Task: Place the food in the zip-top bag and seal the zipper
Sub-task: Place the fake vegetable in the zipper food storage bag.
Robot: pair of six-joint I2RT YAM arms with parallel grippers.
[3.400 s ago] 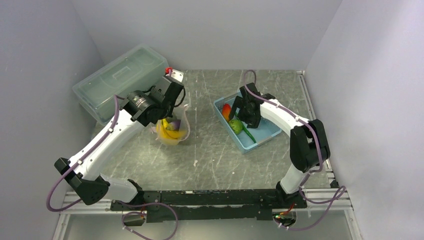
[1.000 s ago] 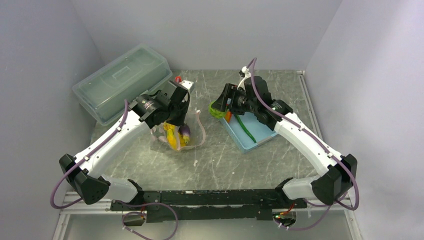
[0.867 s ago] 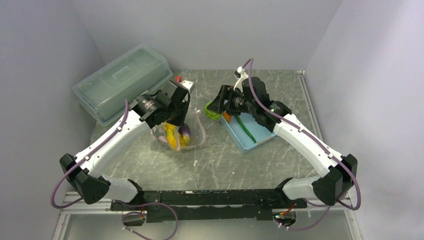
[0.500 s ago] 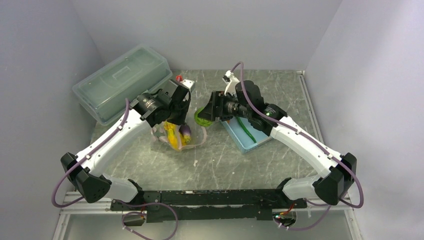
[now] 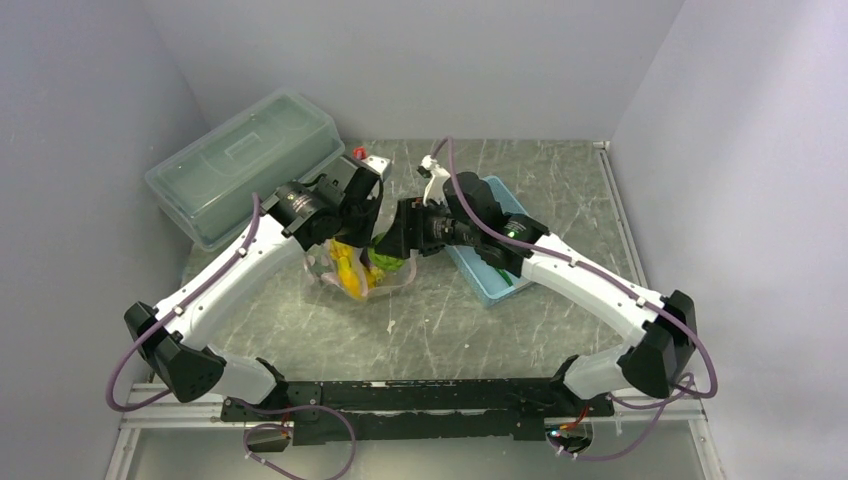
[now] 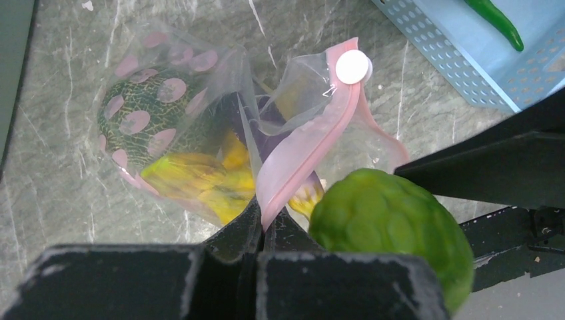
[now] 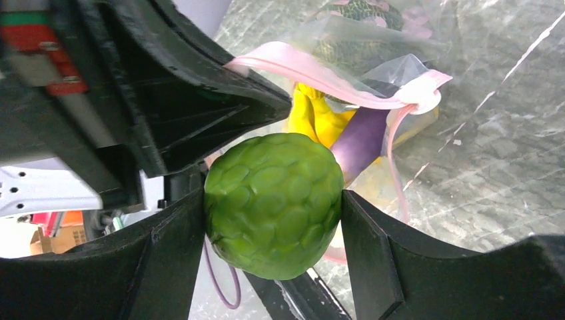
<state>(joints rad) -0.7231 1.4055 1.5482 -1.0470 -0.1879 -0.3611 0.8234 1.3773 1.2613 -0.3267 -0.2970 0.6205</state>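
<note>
Top external: right end effector [image 7: 272,200], grasping green ball [image 6: 390,230], reached bag [image 6: 166,87] clamped by left end effector [image 6: 261,223].

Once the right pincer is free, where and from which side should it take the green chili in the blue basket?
Probably mid-body, from straight above. The green chili lies flat on the floor of the basket and is long and thin, so the jaws should close across its narrow width. The basket's walls would likely block a sideways approach.
</note>
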